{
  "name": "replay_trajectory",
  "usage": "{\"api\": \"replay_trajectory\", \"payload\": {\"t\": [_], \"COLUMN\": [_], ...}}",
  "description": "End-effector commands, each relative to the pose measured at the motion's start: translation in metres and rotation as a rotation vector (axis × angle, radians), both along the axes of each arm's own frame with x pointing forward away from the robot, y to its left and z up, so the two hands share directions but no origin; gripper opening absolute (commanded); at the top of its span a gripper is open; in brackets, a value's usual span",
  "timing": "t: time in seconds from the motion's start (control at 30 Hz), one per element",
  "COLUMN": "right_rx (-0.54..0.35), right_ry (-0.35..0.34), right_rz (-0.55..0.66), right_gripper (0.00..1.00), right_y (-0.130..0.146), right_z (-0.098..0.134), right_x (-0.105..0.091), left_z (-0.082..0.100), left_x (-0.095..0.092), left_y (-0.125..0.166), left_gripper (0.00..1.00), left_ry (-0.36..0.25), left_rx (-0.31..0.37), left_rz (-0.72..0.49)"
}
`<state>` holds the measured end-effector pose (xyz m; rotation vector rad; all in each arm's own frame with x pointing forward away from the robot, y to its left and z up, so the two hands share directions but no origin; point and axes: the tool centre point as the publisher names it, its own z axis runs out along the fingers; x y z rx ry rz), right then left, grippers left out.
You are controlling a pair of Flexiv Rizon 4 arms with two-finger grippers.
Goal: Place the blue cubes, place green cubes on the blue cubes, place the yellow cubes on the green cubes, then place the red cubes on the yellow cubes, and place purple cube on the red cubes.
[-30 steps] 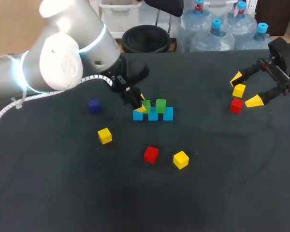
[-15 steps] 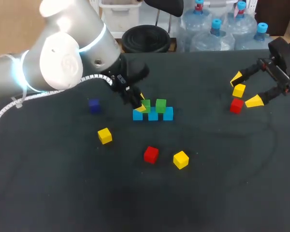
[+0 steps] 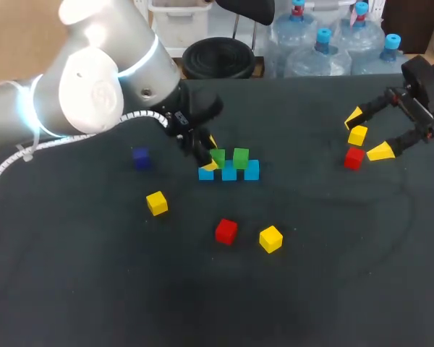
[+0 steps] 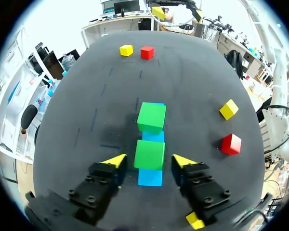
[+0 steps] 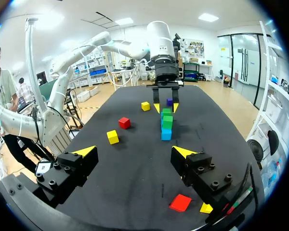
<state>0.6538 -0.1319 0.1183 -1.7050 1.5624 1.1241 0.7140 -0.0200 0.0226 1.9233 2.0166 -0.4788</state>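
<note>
Greens seated, yellows to come

Left claw (image 4: 149, 161) straddles the near green (image 4: 149, 153). Its fingers stand apart with a sliver of gap at each side, so it holds nothing. That cube and the far green (image 4: 151, 117) sit on the blue row (image 4: 150, 177), whose long axis runs straight away from the claw. From the head camera the row lies crosswise near the middle of the table (image 3: 325, 238). By the look of it the green layer is done and yellows follow. A yellow (image 3: 157, 203) and a second yellow (image 3: 270, 238) lie loose in front of the row, nearer the left arm. A third yellow (image 3: 357, 135) sits with a red (image 3: 354, 157) far to the right, close by the right claw (image 3: 367, 134), which gapes wide and empty. That arm is nearer this cube and would have to carry it leftward to the greens.
</note>
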Motion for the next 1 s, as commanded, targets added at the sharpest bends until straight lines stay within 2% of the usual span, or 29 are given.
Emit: {"api": "replay_trajectory", "payload": {"t": [0.03,0.13,0.17,0.47,0.73,1.0], "right_rx": [0.001,0.001,0.001,0.001,0.001,0.001], "right_ry": [-0.001,-0.001,-0.001,-0.001,-0.001,-0.001], "right_rz": [0.001,0.001,0.001,0.001,0.001,0.001], "right_gripper": [1.0,1.0,1.0,1.0,1.0,1.0], "right_y": [0.0,0.0,0.0,0.0,0.0,0.0], "right_z": [-0.001,-0.001,-0.001,-0.001,-0.001,-0.001], "right_x": [0.0,0.0,0.0,0.0,0.0,0.0], "left_z": [0.001,0.003,0.006,0.038,0.067,0.085], "left_x": [0.0,0.0,-0.001,-0.007,-0.025,-0.049], "left_y": [0.001,0.002,0.002,0.008,0.023,0.042], "left_gripper": [0.96,0.95,1.0,1.0,1.0,1.0], "left_ry": [0.004,0.003,0.002,-0.023,-0.03,-0.024], "left_rx": [0.001,0.002,0.003,-0.001,0.004,0.01], "left_rz": [-0.001,0.001,0.001,0.016,0.055,0.085]}}
